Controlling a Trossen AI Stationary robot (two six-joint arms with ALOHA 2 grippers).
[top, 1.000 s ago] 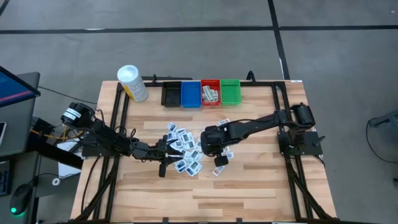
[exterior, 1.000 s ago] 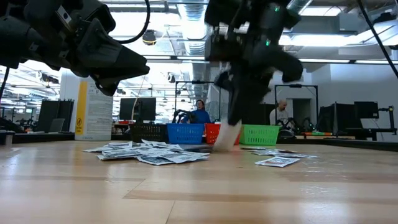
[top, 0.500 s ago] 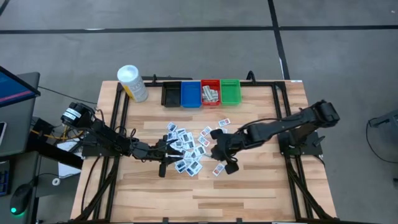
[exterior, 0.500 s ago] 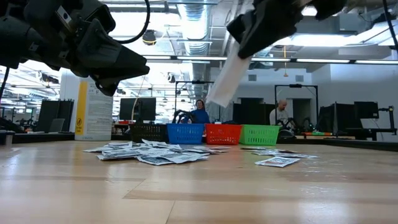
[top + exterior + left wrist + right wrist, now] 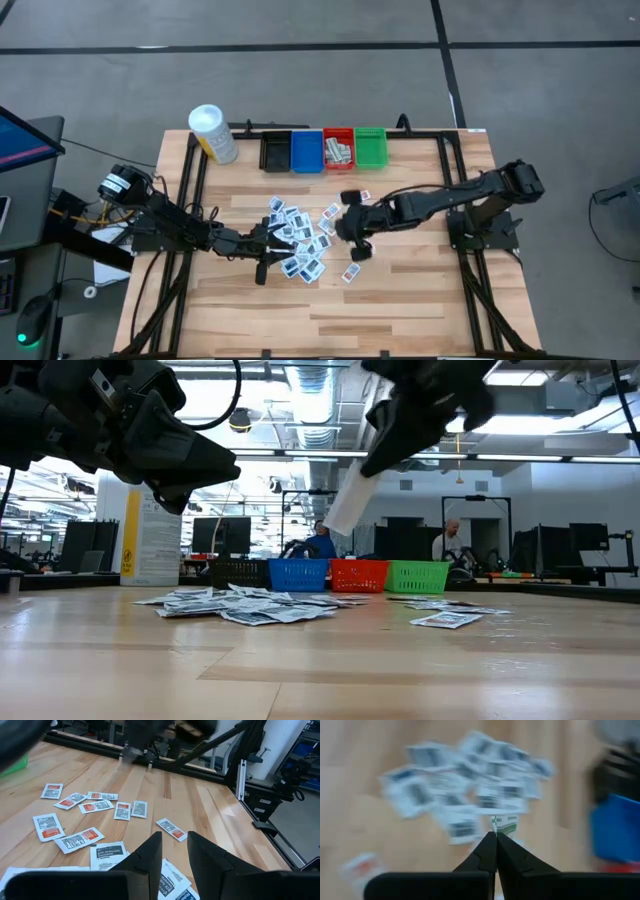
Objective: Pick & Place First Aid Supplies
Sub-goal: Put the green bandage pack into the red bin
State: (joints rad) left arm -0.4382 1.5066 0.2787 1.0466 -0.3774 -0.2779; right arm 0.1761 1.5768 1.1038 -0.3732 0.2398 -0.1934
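The first aid supplies [image 5: 300, 240] lie as a loose pile of small flat packets mid-table, also seen in the low view [image 5: 245, 607] and the left wrist view [image 5: 80, 839]. My right gripper [image 5: 350, 224] hangs above the pile's right side, shut on one white packet [image 5: 345, 507] with green print [image 5: 506, 824]. My left gripper [image 5: 266, 247] stays raised above the pile's left part; its fingers [image 5: 174, 854] are open with nothing between them. My right gripper pinches one end of the white packet [image 5: 501, 827] between its two fingertips, slanting down from above. The packet hangs slanted below the fingers [image 5: 385, 445], lifted well clear of the table and the pile.
Black [image 5: 275, 151], blue [image 5: 306, 151], red [image 5: 338, 149] and green [image 5: 370, 147] bins stand in a row at the far edge; the red one holds packets. A white container with a yellow stripe [image 5: 213, 133] stands at the far left. A few packets [image 5: 445, 619] lie apart to the right.
My right gripper has risen from the table with the white packet, tipped less steeply and drawn toward the far edge. The packet, whose lower end was near the tabletop, now hangs high and clear.
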